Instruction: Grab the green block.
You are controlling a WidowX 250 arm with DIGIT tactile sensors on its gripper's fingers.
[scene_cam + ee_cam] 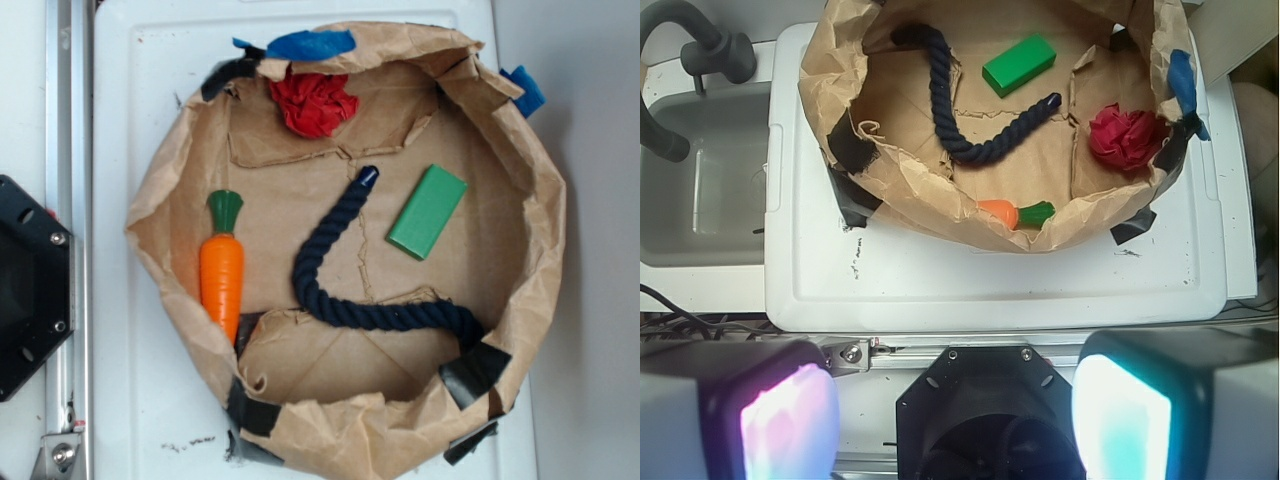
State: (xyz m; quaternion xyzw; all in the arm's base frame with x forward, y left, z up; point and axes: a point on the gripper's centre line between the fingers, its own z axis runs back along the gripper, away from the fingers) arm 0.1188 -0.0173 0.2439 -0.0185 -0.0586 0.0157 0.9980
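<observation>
**Green block in the paper nest, pincer back over the base**

I see a white counter (pixel 140 90) carrying a ring of crumpled brown paper (pixel 540 250) patched with black and blue tape. Inside it, the green block (pixel 428 211) lies flat on the paper floor, just beside the tip of a dark blue rope (pixel 340 290) and apart from it. An orange carrot (pixel 222 270) lies near the opposite wall, and a red crumpled wad (pixel 314 103) sits at the far end.

From the wrist view, my pincer (pixel 956 420) is spread wide and holds nothing; its pads (pixel 785 420) glow at the lower edge, well short of the paper ring. A grey sink (pixel 700 180) sits beside the counter, and a metal rail (pixel 65 150) runs along its edge by the black base (pixel 30 290).
</observation>
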